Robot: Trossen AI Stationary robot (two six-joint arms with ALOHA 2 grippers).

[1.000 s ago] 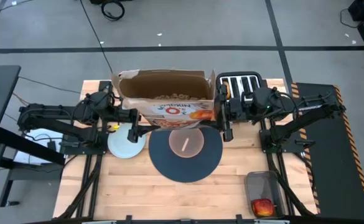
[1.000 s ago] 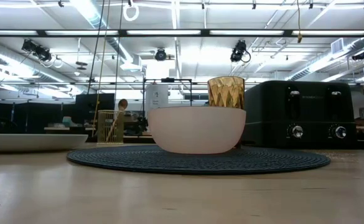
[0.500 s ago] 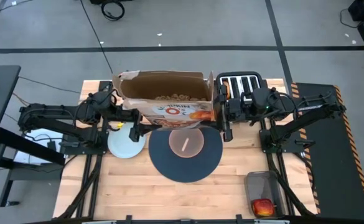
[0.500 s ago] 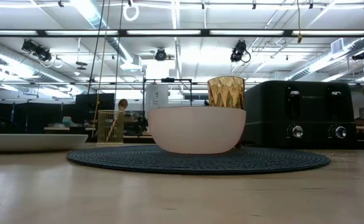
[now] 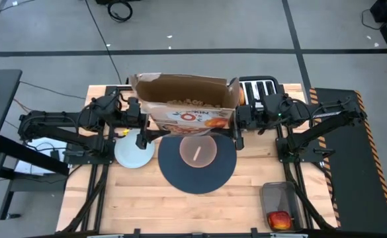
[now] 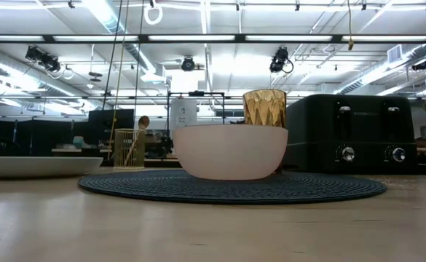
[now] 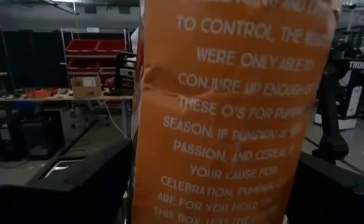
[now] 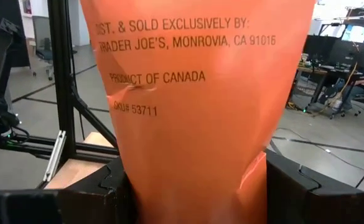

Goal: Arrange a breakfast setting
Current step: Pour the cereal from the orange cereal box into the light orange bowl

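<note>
I see both arms reaching in toward the table's middle from opposite sides, holding the cereal box (image 5: pixel 186 106) up between them, lifted over the far edge of the dark-blue mat (image 5: pixel 197 173). The left gripper (image 5: pixel 142 124) is clamped on the box's left narrow side; in its wrist view the orange printed panel fills the gap between its 2 dark fingers (image 7: pixel 76 186). The right gripper (image 5: pixel 235 123) is clamped on the right narrow side, the panel pinched and creased between its fingers (image 8: pixel 94 190). The box's top flaps are open and cereal shows inside.

The pink bowl (image 5: pixel 198 152) sits on the mat with the gold spoon (image 5: pixel 196 153) in the wire holder behind it. The pale-blue plate (image 5: pixel 134 153) lies just left of the mat. The amber tumbler (image 6: pixel 264 108) stands behind the bowl in the low view. The black toaster (image 5: pixel 258 86) is behind the right gripper. The red apple (image 5: pixel 278 219) lies in a container at the near right corner.
</note>
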